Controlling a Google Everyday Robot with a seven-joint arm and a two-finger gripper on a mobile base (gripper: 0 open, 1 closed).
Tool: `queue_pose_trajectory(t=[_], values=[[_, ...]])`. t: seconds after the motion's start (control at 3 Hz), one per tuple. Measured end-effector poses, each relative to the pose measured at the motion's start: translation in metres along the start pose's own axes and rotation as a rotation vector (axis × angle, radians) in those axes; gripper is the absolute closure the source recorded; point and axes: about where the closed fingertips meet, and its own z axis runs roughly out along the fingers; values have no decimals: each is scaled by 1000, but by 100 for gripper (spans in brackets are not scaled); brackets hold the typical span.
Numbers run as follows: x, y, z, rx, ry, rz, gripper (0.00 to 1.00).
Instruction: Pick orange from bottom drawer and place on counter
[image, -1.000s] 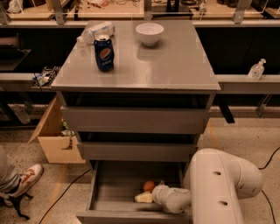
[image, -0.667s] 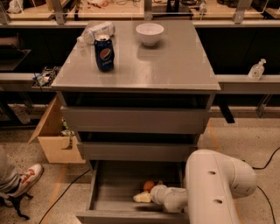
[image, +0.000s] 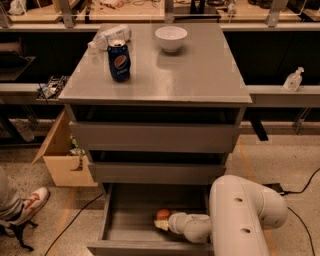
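Observation:
The bottom drawer (image: 125, 220) is pulled open under two shallower grey drawers. The orange (image: 163, 214) lies on its floor near the middle, partly hidden by my wrist. My gripper (image: 161, 223) reaches into the drawer from the right on the white arm (image: 240, 215), its tip right at the orange's front side. The counter (image: 200, 70) is the grey top of the cabinet.
On the counter stand a Pepsi can (image: 119, 60), a white bowl (image: 171, 38) and a lying plastic bottle (image: 111, 36). A cardboard box (image: 62, 155) sits left of the cabinet. A person's shoe (image: 27, 204) is at the lower left. Cables run across the floor.
The arm's elbow has shifted slightly lower and to the left. The gripper stays at the orange in the drawer.

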Motion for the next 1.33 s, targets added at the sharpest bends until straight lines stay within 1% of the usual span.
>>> queue_pose_trajectory(t=[0.33, 0.67, 1.0, 1.33], values=[[-4, 7, -1, -25, -23, 13, 62], [-23, 22, -32, -77, -104, 65, 85], [-27, 19, -90, -128, -178, 69, 100], [-30, -10, -140, -170, -208, 16, 100]])
